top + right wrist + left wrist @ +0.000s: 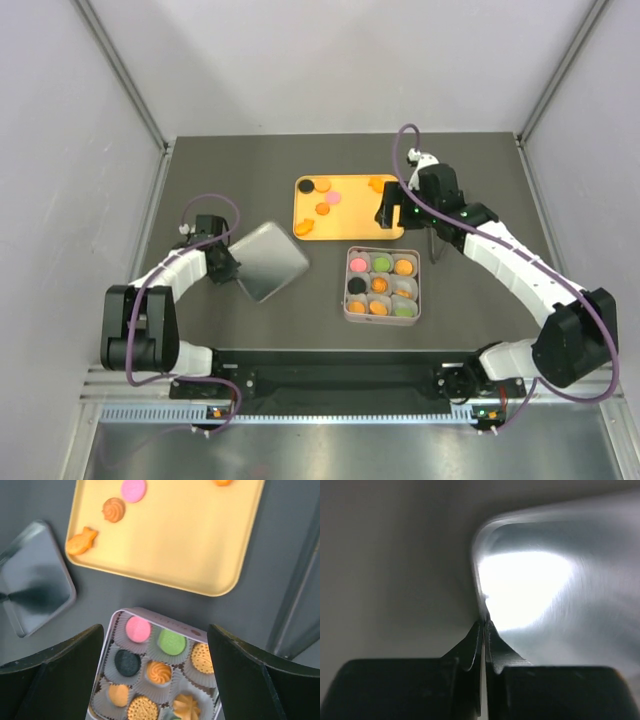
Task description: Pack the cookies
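Observation:
The cookies sit in two places. Several lie on the orange tray (pixel 350 222), among them a black one (pixel 307 185) and a pink one (pixel 335 197). In the right wrist view the tray (pixel 200 545) carries a pink disc (pixel 133 490), a swirl (pixel 114 510) and a fish shape (pixel 81 541). The others fill the paper cups of the square tin (pixel 383 251) (pixel 165 618). My right gripper (pixel 385 215) (pixel 155 630) hangs open above the right end of the orange tray, holding nothing. At the left, my left gripper (pixel 228 265) (pixel 485 625) is shut on the edge of the silvery tin lid (pixel 270 260) (pixel 560 605).
Grey walls close in the dark table on the left, back and right. The lid (pixel 35 580) lies left of the tin and in front of the tray's left corner. A thin pair of tongs lies right of the tray and tin.

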Available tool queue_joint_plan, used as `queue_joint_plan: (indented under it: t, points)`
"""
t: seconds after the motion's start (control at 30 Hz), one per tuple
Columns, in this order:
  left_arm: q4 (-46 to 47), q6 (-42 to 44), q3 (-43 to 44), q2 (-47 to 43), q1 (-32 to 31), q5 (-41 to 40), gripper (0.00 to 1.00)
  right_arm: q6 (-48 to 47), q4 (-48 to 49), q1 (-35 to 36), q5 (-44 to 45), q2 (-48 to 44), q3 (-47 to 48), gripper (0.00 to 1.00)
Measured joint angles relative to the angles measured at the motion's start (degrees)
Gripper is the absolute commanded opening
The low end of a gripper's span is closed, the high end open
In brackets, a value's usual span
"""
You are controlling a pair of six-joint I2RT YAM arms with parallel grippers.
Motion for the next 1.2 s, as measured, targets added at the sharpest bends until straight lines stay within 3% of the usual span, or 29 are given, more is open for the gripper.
queue_joint_plan:
  t: [0.23,0.6,0.83,1.07,1.2]
  points:
    - [0.3,0.0,0.0,-0.4,0.0,0.2,0.0,0.7,1.8,4.3,-6.4,3.9,0.5,0.71]
    - [-6.8,3.7,0.1,-7.3,0.0,3.0,0.0,0.4,2.3,13.9,-12.2,21.1,14.1,0.68]
    - [-10.0,4.3,2.1,-12.5,0.0,7.0,0.0,0.4,2.7,14.4,-18.1,31.3,19.3,0.68]
    - [-10.3,4.2,3.7,-13.9,0.0,11.8,0.0,2.7,3.2,14.4,-24.4,35.0,21.8,0.68]
    - [-9.8,4.0,4.1,-14.3,-0.5,14.2,0.0,4.6,4.5,14.4,-27.2,35.4,23.3,0.6]
